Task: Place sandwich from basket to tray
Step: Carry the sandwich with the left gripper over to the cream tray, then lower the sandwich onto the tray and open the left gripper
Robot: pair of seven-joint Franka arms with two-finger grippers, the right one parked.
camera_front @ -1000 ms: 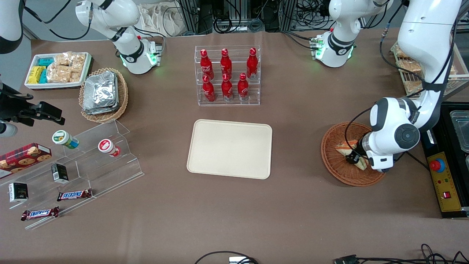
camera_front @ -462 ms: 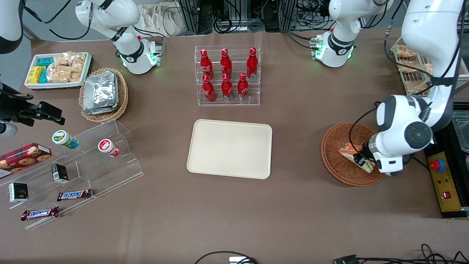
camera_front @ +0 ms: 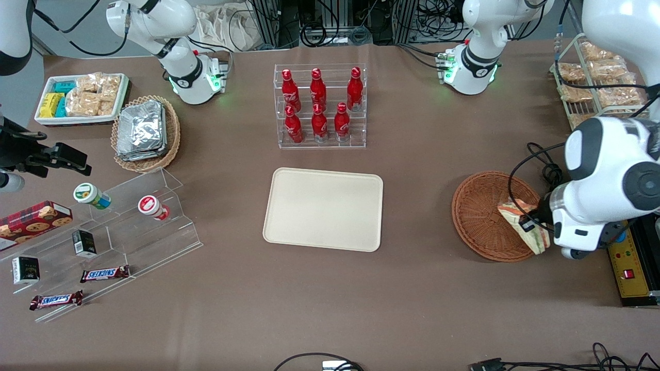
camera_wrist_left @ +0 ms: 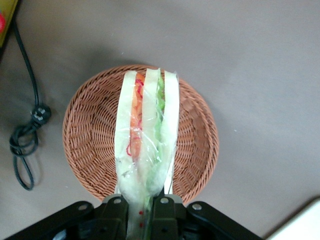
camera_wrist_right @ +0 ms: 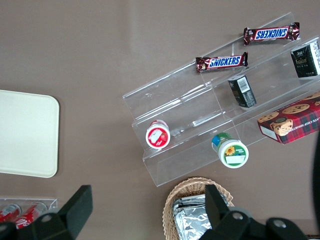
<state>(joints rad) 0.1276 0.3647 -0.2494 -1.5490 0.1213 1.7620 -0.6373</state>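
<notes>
The clear-wrapped sandwich (camera_front: 522, 222) (camera_wrist_left: 147, 130), with orange, red and green layers, hangs above the reddish-brown wicker basket (camera_front: 477, 216) (camera_wrist_left: 90, 130), over the rim nearest the working arm's end of the table. My left gripper (camera_front: 532, 225) (camera_wrist_left: 143, 200) is shut on the sandwich's lower end, one finger on each bread face. Nothing else shows in the basket. The cream tray (camera_front: 323, 208) (camera_wrist_right: 25, 132) lies flat at the table's middle, nothing on it; its corner (camera_wrist_left: 302, 222) shows in the left wrist view.
A rack of red bottles (camera_front: 319, 105) stands farther from the camera than the tray. A wire rack of bagged snacks (camera_front: 593, 77) and a yellow control box (camera_front: 626, 268) sit near the working arm. Foil-packet basket (camera_front: 147, 131), snack tray (camera_front: 80, 98) and acrylic shelf (camera_front: 129, 226) lie toward the parked arm's end.
The gripper has risen out of the basket with the sandwich held in it and shifted toward the working arm's end of the table. The basket stayed in place.
</notes>
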